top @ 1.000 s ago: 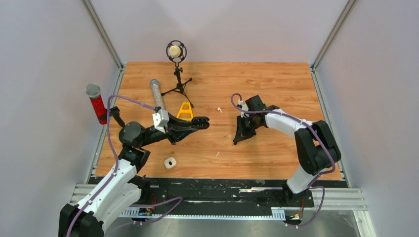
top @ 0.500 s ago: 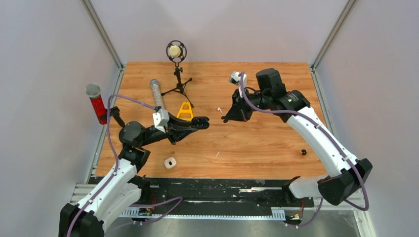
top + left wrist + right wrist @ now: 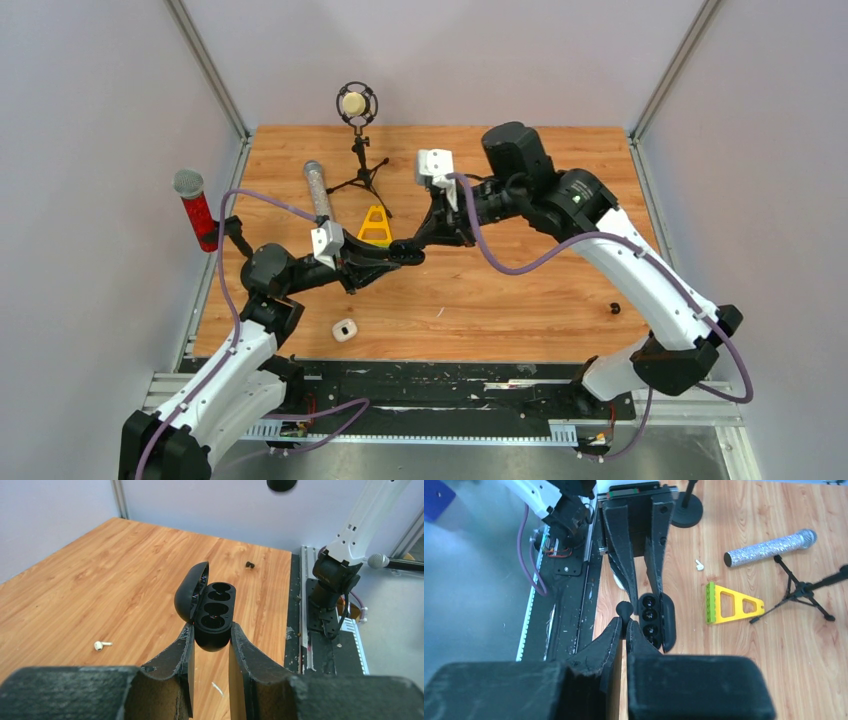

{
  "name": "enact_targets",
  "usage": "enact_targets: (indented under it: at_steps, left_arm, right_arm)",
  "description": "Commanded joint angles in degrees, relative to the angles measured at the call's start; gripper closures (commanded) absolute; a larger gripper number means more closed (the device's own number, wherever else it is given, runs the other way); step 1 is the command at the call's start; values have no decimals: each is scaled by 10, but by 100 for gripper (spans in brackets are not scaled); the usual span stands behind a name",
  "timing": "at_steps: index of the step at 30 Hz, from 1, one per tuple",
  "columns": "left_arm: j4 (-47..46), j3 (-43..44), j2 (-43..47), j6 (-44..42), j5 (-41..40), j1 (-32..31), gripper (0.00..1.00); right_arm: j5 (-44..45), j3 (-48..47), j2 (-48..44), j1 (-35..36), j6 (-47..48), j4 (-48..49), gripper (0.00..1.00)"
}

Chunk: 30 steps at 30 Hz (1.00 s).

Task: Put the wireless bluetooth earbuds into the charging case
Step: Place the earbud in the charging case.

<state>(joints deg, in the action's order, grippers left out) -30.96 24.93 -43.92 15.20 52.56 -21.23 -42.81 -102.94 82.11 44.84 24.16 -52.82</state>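
My left gripper [image 3: 412, 248] [image 3: 211, 627] is shut on a black charging case [image 3: 215, 605] held above the table, lid open, its two wells showing. My right gripper [image 3: 424, 236] [image 3: 625, 622] is shut on a small black earbud [image 3: 625, 610], above the open case [image 3: 654, 620]. A second black earbud [image 3: 614, 307] [image 3: 248, 565] lies on the table at the right. A small white case [image 3: 344, 329] sits closed near the front left. A white earbud [image 3: 100, 645] lies on the wood; one also shows in the right wrist view [image 3: 698, 565].
A yellow triangular piece [image 3: 375, 224] [image 3: 729, 602], a silver microphone [image 3: 318, 188] [image 3: 769, 547] and a microphone on a tripod [image 3: 357, 150] stand behind the left gripper. A red microphone [image 3: 196, 210] is at the left edge. A white scrap [image 3: 440, 312] lies mid-front.
My right arm rose off the middle of the table and swung a little left, bringing its gripper above the case in my left gripper. The left arm stayed put.
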Motion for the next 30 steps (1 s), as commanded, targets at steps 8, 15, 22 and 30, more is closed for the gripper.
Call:
enact_targets:
  at_steps: [8,15,22,30]
  left_arm:
    - [-4,30,4,-20,33,3,100]
    - [-5,31,0,-19,38,3,100]
    - [-5,34,-2,-21,47,3,100]
    - [-4,36,-5,-22,49,3,100]
  right_arm:
    - [93,-42,58,67,111,-61,100]
    - [109,-54,73,77,116,-58,100]
    - [128,-51,89,79,120,-58,100]
    - [128,-42,90,80,125,-61,100]
